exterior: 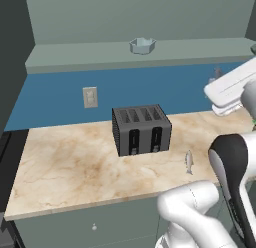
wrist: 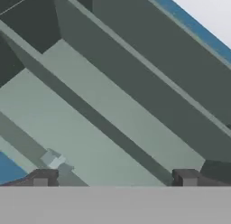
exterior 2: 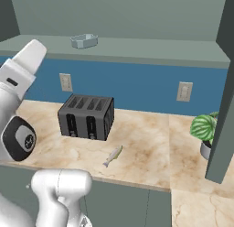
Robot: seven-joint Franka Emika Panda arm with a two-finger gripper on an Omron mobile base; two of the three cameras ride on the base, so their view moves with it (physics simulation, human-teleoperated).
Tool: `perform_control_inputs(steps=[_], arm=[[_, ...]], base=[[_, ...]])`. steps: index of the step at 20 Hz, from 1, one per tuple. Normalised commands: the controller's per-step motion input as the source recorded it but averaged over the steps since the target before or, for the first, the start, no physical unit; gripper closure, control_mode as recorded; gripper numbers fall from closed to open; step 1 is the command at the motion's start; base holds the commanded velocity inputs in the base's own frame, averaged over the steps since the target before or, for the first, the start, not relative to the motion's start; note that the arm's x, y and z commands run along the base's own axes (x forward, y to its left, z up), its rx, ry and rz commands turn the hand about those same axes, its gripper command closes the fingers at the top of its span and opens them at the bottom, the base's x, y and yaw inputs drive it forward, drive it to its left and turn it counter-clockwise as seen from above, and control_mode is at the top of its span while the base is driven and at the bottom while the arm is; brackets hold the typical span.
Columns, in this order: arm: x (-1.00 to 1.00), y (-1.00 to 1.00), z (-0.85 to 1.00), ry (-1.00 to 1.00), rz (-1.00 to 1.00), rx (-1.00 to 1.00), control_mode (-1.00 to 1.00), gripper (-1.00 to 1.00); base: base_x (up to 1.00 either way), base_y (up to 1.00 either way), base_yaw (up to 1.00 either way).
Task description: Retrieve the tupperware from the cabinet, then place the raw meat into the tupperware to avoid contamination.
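The tupperware point(exterior: 142, 45) point(exterior 2: 84, 40), small and pale blue-grey, sits on the lower shelf of the open cabinet point(exterior: 100, 14) point(exterior 2: 137, 20). The raw meat, a slim silvery fish point(exterior: 189, 162) point(exterior 2: 113, 155), lies on the marble counter near its front edge, right of the toaster. In the hand view my gripper point(wrist: 114, 179) is open, nothing between its dark fingertips point(wrist: 43, 178), and it looks along the cabinet shelves. A small pale shape point(wrist: 55, 162) near the left fingertip looks like the tupperware. My white arm rises at the right of the left base view.
A dark four-slot toaster point(exterior: 141, 129) point(exterior 2: 87, 116) stands mid-counter against the blue backsplash. A potted plant point(exterior 2: 204, 129) sits at the right, beside the open cabinet door point(exterior 2: 224, 107). Wall outlets point(exterior: 90, 97) point(exterior 2: 184, 91) are on the backsplash.
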Motion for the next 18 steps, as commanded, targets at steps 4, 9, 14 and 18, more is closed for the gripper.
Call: perform_control_inputs(steps=[4, 9, 14, 18], arm=[[-0.09, 0.00, -0.12, 0.50, 0.00, -0.11, -1.00, -1.00], [-0.12, 0.00, -0.14, 0.50, 0.00, -0.13, -1.00, -1.00], [0.02, 0.02, -0.07, 0.50, 0.00, -0.08, -1.00, -1.00], [0.03, 0.02, 0.00, 0.26, 0.01, -0.01, -1.00, -1.00]], base=[[0.00, 0.00, 0.00], [0.00, 0.00, 0.00], [0.00, 0.00, 0.00], [0.00, 0.00, 0.00]])
